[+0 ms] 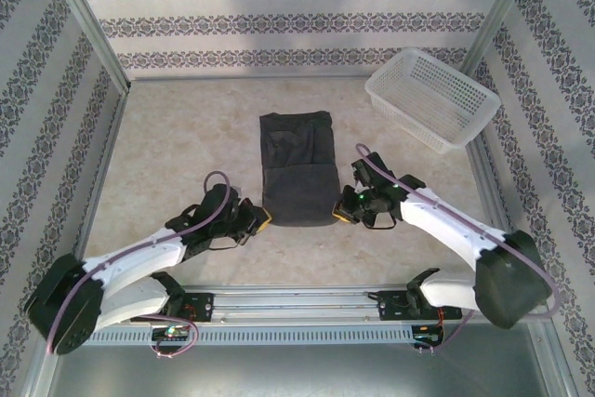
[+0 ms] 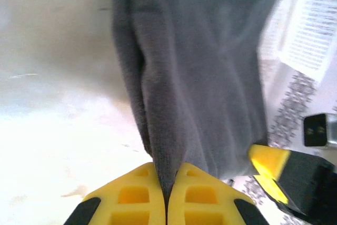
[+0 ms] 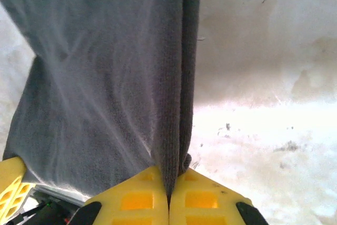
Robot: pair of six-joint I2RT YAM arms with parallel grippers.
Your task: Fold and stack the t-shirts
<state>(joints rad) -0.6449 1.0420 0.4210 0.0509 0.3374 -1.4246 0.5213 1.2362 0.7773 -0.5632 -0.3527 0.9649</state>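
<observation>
T-shirt [image 1: 297, 169] near edge pinched: left hand [image 1: 265, 221], right hand [image 1: 339, 213].

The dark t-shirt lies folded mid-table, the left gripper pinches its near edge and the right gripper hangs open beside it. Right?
Not quite: the right gripper is shut on the t-shirt too, cloth clamped between its yellow fingers in the right wrist view. The t-shirt is folded mid-table and the left gripper pinches its near edge.

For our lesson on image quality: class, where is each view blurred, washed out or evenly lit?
Top external: even soft light, sharp, the t-shirt a near-featureless dark patch. Left wrist: table washed out, t-shirt blurred. Right wrist: glare band across the table, weave crisp near the right gripper.
</observation>
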